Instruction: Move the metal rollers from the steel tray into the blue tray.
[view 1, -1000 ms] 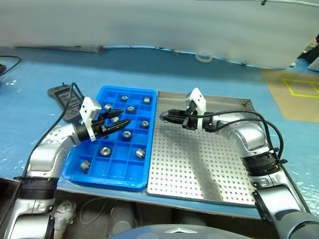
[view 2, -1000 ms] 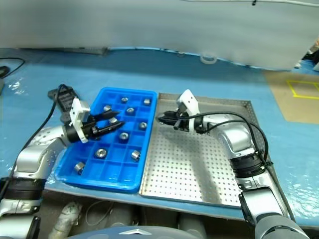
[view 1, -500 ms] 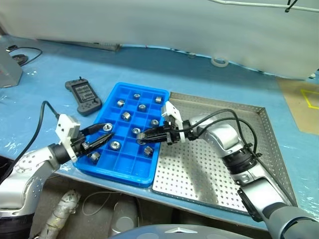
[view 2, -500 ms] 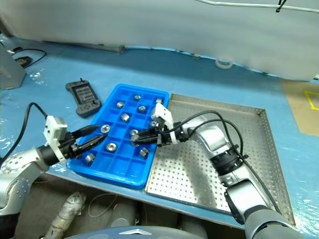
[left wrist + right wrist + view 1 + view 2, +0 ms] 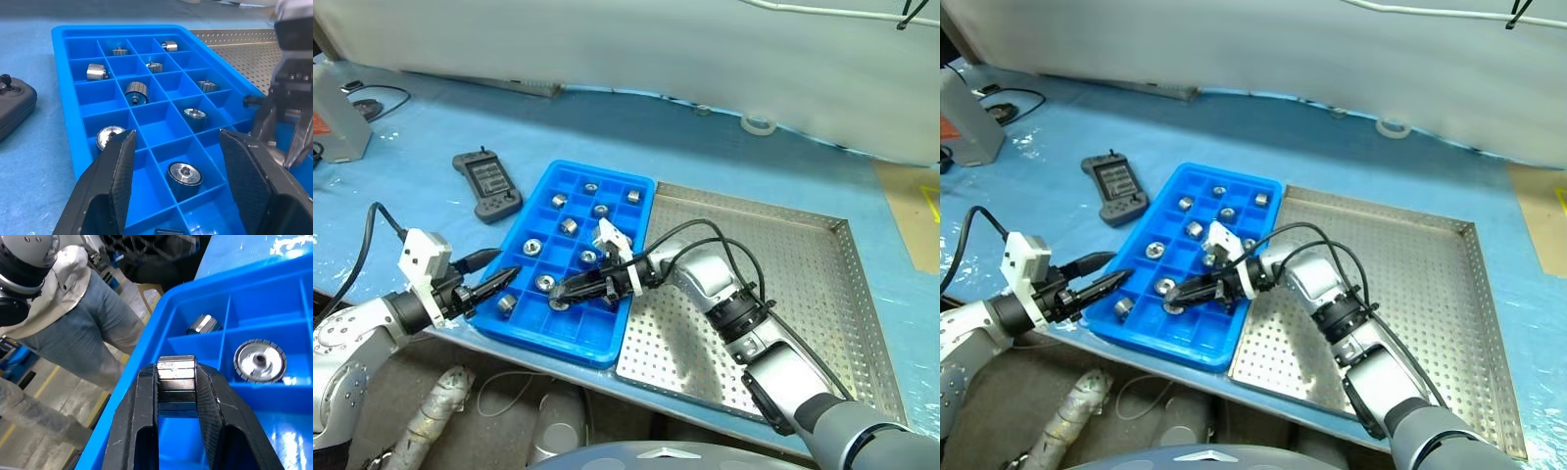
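Observation:
The blue tray point(image 5: 532, 327) lies left of the steel tray point(image 5: 783, 294), whose perforated floor looks bare. Several metal rollers point(image 5: 570, 225) sit in separate blue compartments, one close up in the left wrist view point(image 5: 185, 174). My right gripper point(image 5: 558, 291) reaches left over the blue tray's near compartments and is shut on a metal roller point(image 5: 176, 379), which is clamped between its fingers point(image 5: 212, 406). My left gripper point(image 5: 499, 269) hovers at the blue tray's left front edge, open with nothing between its fingers point(image 5: 117, 171).
A dark handheld controller point(image 5: 487, 184) lies on the blue mat left of the blue tray. A tape ring point(image 5: 759, 124) lies far back, and a grey box point(image 5: 337, 122) with a cable stands at far left. A person's legs point(image 5: 73, 323) stand beyond the table edge.
The camera has swung. My right gripper carried its roller from the steel tray's left corner leftward over the blue tray. My left gripper drew back from the tray's middle to its left edge.

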Motion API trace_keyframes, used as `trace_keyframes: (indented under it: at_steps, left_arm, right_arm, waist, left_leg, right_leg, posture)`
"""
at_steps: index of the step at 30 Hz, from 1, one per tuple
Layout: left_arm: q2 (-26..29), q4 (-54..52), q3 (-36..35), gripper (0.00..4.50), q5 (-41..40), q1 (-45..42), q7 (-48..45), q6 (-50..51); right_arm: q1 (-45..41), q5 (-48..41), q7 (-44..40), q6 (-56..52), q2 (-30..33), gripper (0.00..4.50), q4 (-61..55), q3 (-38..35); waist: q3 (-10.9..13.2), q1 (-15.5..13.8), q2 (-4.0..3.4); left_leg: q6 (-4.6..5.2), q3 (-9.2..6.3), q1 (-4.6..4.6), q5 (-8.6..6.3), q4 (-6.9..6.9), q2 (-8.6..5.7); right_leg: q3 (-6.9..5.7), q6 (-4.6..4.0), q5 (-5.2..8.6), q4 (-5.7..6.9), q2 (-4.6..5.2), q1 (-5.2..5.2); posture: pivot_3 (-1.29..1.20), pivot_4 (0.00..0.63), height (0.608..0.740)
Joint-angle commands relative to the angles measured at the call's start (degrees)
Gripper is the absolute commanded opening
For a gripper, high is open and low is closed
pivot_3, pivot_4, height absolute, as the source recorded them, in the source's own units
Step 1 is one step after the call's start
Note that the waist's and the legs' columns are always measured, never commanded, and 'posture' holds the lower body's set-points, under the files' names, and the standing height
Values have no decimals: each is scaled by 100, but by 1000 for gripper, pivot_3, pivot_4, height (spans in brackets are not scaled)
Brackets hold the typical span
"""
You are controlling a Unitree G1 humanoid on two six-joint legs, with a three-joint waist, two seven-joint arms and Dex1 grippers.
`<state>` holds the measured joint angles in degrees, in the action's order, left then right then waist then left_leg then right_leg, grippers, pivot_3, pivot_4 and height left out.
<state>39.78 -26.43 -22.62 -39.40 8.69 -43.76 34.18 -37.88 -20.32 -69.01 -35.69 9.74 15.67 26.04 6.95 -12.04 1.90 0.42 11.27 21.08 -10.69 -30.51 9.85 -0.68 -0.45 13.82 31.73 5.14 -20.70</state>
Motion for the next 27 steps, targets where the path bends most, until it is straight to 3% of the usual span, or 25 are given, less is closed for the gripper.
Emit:
trace_keyframes:
  at_steps: [1, 2, 8, 17, 23, 27]
  left_arm:
    - [125, -180, -14, 2816, -117, -287, 106, 96]
    - [133, -174, 14, 2816, -114, -344, 114, 117]
    - [259, 84, 177, 2816, -44, -738, 32, 176]
    - [172, 434, 654, 2816, 114, -1202, -197, 5]
    - [-332, 1406, 1458, 2816, 570, -2360, -394, -548]
    - [-1008, 2939, 1962, 2816, 1142, -3607, -581, -1362]
  right_arm:
    - [-11, -115, -172, -48, 14, 683, -283, -66]
    - [1, -146, -212, -86, 20, 683, -295, -67]
    - [24, -181, -102, -326, -86, 2646, -262, -157]
    - [29, 67, 365, 84, 281, 2646, -470, -596]
    - [111, -105, 1232, 151, 787, 2646, -976, -1760]
    - [282, -7, 2280, 391, 1014, 2646, -1006, -2742]
  waist:
    - [0, 3, 0]
    - [0, 7, 0]
    - [-3, 29, 5]
    - [-5, 44, 9]
    - [-6, 109, 10]
    - [-15, 201, 24]
  left_leg:
    - [-9, -2, 0, 5, 3, 0]
    - [-19, -4, -4, 11, 9, 0]
    - [-28, -6, -8, 17, 19, 3]
    - [-38, -10, -2, 23, 18, 0]
    - [-60, -10, -8, 37, 15, -3]
    - [-62, -8, -8, 39, 7, -9]
  right_leg:
    - [0, 1, 0, 1, 0, -1]
    - [-1, 1, 0, 1, -1, -1]
    - [-3, 3, -1, 3, -6, -4]
    - [-16, 6, -3, 4, -4, -2]
    - [-8, 17, -12, 12, -3, 4]
    - [3, 27, -19, 16, -1, 14]
  posture:
    - [388, 150, 740]
    - [388, 150, 740]
    - [355, 150, 740]
    - [268, 150, 740]
    - [156, 150, 740]
    - [79, 150, 740]
